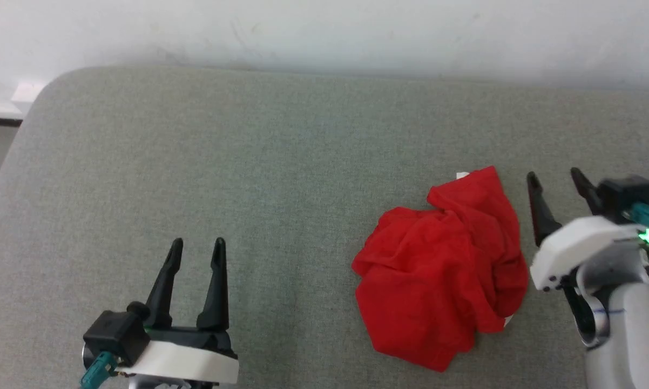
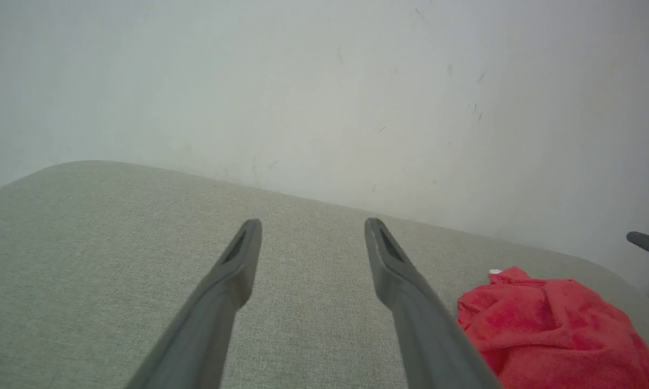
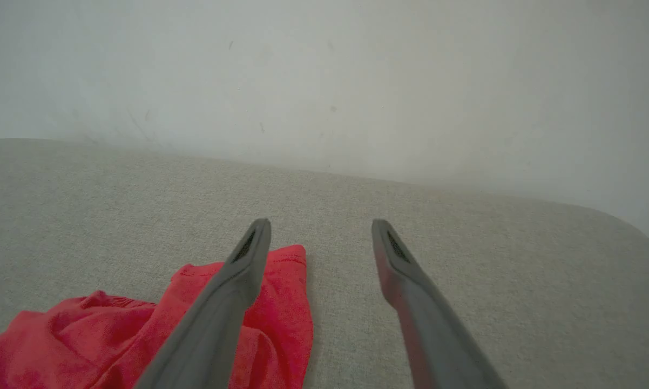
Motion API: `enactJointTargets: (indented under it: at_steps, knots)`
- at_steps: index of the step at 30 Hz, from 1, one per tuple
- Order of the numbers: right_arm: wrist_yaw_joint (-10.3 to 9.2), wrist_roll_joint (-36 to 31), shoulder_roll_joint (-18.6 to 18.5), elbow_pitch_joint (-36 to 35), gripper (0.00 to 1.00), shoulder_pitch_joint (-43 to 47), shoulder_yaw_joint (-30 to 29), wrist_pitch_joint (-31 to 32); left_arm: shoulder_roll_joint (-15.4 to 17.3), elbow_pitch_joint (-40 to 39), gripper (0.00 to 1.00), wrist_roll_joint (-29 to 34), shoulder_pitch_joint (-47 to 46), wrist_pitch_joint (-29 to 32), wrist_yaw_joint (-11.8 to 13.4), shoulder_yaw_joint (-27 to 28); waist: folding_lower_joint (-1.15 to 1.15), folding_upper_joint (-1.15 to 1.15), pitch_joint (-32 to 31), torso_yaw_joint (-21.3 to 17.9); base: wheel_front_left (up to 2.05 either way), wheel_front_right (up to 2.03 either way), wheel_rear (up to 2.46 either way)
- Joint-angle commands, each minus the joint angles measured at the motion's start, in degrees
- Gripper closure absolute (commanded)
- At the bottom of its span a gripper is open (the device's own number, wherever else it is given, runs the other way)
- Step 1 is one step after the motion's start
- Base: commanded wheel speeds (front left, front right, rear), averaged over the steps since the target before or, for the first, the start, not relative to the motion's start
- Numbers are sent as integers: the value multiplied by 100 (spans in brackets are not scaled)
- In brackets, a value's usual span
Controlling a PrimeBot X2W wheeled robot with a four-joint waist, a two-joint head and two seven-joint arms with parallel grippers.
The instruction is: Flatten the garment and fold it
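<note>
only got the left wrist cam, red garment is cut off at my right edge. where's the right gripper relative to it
Observer: In the head view the right gripper hovers just off the garment's right side, level with its far end.
Operator: is it open
Observer: Yes. The right wrist view shows the jaws spread, with one finger over the garment's hem and the other over bare cushion. It doesn't touch the cloth.
Operator: how's the garment lying overall
Observer: It is crumpled in one heap, all of it on the cushion, with nothing spread flat yet.
</note>
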Motion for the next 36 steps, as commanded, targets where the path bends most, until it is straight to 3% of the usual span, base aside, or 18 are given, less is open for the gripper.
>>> enactJointTargets:
  at_steps: [1, 9, 17, 18, 20, 25, 30, 36]
  knots:
    - [-11, -151, 0, 142, 0, -195, 81, 299, -62, 53, 0, 83, -150, -27, -91, 45, -1, 0, 237, 88, 0, 0, 0]
    - [-11, -462, -250, 1009, 0, -609, 431, 1594, -241, 280, 0, 213, -466, -27, -360, 84, -1, 0, 537, 326, 0, 0, 0]
    - [-11, -512, -239, 1531, 0, -644, 373, 2038, -312, 450, 0, 260, -547, -27, -464, 52, -1, 0, 559, 484, 0, 0, 0]
    - [-11, -473, -213, 1539, 58, -654, 360, 1994, -317, 472, 0, 265, -545, -27, -472, 55, -1, 0, 541, 487, 0, 0, 0]
    - [-11, -449, -178, 1515, 100, -695, 367, 1806, -327, 505, 0, 272, -521, -27, -485, 79, -1, 0, 491, 466, 0, 0, 0]
    - [-11, -373, -147, 1407, 100, -867, 408, 1210, -340, 601, 0, 314, -416, -27, -511, 93, -1, 0, 203, 327, 0, 0, 0]
    - [-11, -379, -352, 1209, 100, -1095, 242, 717, -349, 647, 0, 337, -257, -27, -524, 104, -1, 0, -224, 134, 0, 0, 0]
    - [-11, -466, -668, 540, 100, -1141, -314, 623, -357, 611, 0, 362, -18, -27, -491, 164, -1, 0, -553, -63, 0, 0, 0]
